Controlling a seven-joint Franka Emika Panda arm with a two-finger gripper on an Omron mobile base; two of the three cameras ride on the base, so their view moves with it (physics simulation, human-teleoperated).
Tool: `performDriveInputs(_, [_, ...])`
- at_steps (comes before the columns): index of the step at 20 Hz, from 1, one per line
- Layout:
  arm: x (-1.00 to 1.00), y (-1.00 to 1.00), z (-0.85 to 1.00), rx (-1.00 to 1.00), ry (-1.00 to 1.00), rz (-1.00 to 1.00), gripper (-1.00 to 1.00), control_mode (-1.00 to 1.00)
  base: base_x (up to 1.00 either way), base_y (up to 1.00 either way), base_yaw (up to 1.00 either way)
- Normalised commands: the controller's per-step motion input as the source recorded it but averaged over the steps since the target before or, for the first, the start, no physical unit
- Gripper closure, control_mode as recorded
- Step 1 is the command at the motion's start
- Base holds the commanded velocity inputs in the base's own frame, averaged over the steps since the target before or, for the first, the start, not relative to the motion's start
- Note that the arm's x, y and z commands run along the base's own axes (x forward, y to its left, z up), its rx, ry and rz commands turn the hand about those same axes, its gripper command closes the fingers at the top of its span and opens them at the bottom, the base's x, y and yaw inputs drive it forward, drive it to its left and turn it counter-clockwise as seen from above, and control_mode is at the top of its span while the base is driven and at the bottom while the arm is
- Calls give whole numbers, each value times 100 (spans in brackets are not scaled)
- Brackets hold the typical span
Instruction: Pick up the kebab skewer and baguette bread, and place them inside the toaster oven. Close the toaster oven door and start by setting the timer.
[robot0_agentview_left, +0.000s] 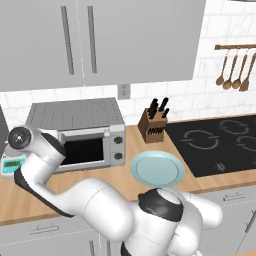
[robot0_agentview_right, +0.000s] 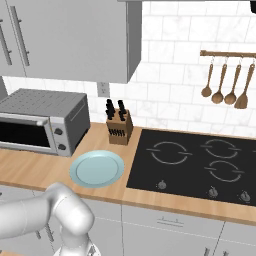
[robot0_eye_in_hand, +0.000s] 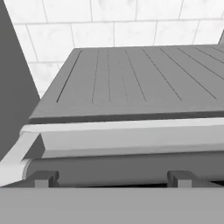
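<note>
The toaster oven (robot0_agentview_left: 75, 116) stands at the left on the wooden counter, also seen in the right base view (robot0_agentview_right: 42, 107). Its door (robot0_agentview_left: 84, 151) stands upright and closed, dark glass facing out. In the hand view I look down over the oven's ribbed top (robot0_eye_in_hand: 131, 74), with the door's silver upper edge (robot0_eye_in_hand: 131, 141) and bar handle (robot0_eye_in_hand: 113, 168) right in front of my gripper (robot0_eye_in_hand: 111, 179). The fingertips (robot0_eye_in_hand: 41, 179) are spread wide and hold nothing. My arm (robot0_agentview_left: 42, 152) reaches to the oven's front left corner. The kebab skewer and baguette bread are out of view.
A bare light blue plate (robot0_agentview_left: 157, 168) lies right of the oven. Behind it stands a knife block (robot0_agentview_left: 152, 125), and a black cooktop (robot0_agentview_left: 220, 140) fills the right. A small white scale (robot0_agentview_left: 11, 165) sits left of the oven. Two knobs (robot0_agentview_left: 118, 148) are on the oven's right panel.
</note>
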Motion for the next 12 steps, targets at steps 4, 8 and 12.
performDriveInputs(4, [23, -6, -12, 0, 0, 0, -100, -100, 0, 0, 0])
performDriveInputs(8, [15, -9, -15, 0, 0, 0, -100, -100, 0, 0, 0])
performDriveInputs(12, [11, -11, -16, 0, 0, 0, -100, -100, 0, 0, 0])
